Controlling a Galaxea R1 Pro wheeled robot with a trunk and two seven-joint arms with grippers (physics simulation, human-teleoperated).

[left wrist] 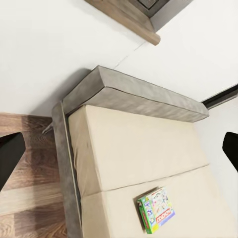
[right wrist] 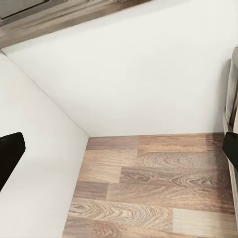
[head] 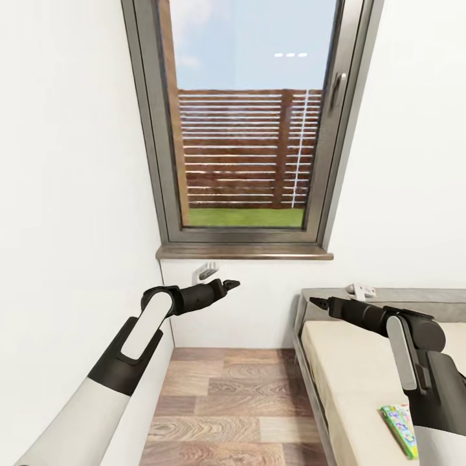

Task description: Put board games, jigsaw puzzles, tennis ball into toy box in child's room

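One board game, a flat box with a green edge and a pale printed lid, lies flat on the bed's beige mattress at the lower right. The left wrist view looks down on the same board game and the bed. My left gripper hangs open above the floor strip beside the bed, its dark fingers spread wide. My right gripper is open over the bed's head end, empty, well short of the game. The table, toy box, jigsaw puzzles and tennis ball are out of view.
A tall window with a brown sill faces me. A narrow strip of wood floor runs between the white left wall and the bed's grey frame. A small white part of my right wrist shows against the headboard.
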